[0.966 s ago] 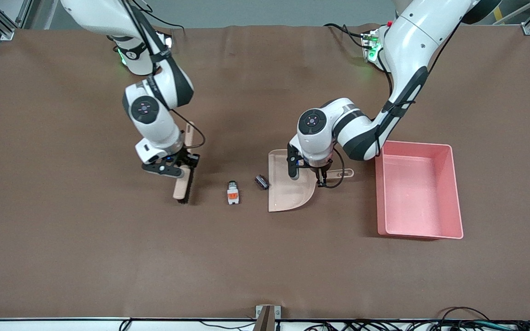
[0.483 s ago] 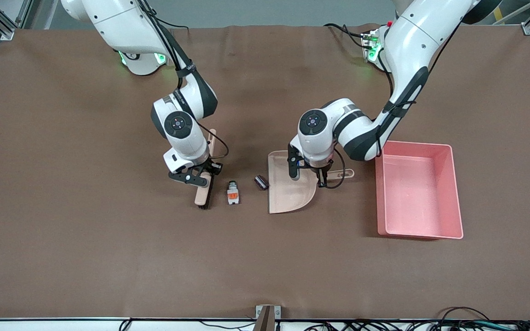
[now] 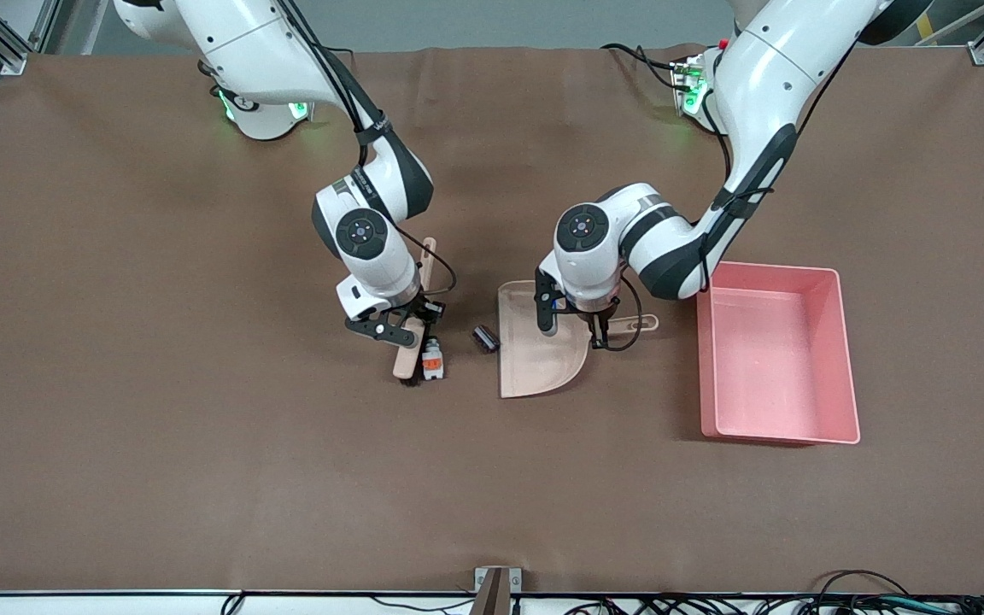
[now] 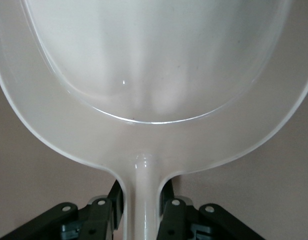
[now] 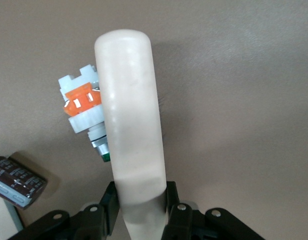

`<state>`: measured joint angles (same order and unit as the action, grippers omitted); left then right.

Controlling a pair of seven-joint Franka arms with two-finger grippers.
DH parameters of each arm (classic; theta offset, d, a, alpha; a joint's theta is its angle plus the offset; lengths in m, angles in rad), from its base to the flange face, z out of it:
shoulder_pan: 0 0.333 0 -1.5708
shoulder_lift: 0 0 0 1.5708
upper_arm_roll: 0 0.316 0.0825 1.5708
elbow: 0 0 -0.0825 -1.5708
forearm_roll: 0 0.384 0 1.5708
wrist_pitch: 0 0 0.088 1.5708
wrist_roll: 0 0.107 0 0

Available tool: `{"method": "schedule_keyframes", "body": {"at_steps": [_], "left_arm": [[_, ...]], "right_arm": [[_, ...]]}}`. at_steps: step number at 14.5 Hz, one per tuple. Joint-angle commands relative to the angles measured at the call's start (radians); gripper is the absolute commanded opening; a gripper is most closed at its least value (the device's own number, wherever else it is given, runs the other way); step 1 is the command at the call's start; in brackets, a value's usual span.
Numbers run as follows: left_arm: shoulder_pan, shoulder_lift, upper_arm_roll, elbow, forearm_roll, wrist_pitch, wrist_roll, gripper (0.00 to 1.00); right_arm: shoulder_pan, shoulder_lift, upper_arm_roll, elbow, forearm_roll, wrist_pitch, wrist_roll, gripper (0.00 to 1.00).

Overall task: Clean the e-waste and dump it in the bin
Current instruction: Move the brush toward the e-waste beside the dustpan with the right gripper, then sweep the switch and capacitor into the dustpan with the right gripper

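The white-grey component with an orange label (image 3: pixel 431 360) lay on the brown table (image 3: pixel 159 427) touching the head of the beige brush (image 3: pixel 411 342), which the right gripper (image 3: pixel 407 323) clamped by its handle, fingers closed tight around it. In the right wrist view the component (image 5: pixel 86 112) sat pressed against the side of the brush (image 5: pixel 131 125), with the dark ribbed block (image 5: pixel 16 181) apart from it near the frame's corner. That dark block (image 3: pixel 485 338) rested just beside the open lip of the beige dustpan (image 3: pixel 535 363), toward the left arm's end of the table from the component and brush. The left gripper (image 3: pixel 596 327) held the dustpan by its thin handle, fingers (image 4: pixel 106 215) pinched on either side of the stem, the dustpan (image 4: pixel 154 75) filling the left wrist view. The right arm reached down from its base, wrist angled over the brush; the left arm bent sharply at the elbow, wrist pointing down. The pink bin (image 3: pixel 778 427) stood just beside the dustpan's handle, nearer the left arm's end of the table.
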<state>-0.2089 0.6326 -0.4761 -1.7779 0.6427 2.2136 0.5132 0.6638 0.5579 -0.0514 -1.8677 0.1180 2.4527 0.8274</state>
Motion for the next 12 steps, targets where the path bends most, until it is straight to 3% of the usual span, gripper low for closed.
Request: {"method": "schedule_keyframes", "body": {"at_steps": [1,8,12], "left_arm": [[-0.004,-0.004,-0.004,0.014,0.018,-0.002,0.013,0.18],[-0.020,0.012,-0.003,0.035,0.018,-0.012,0.010,0.16],[-0.067,0.048,-0.003,0.113,0.018,-0.132,0.008,0.15]], "right_arm": [[-0.001,0.019,0.010,0.039,0.017,-0.021,0.010,0.01],[0.016,0.023,0.015,0.048,0.017,-0.020,0.001,0.01],[0.049,0.080,0.016,0.131,0.020,-0.024,0.007,0.01]]}}
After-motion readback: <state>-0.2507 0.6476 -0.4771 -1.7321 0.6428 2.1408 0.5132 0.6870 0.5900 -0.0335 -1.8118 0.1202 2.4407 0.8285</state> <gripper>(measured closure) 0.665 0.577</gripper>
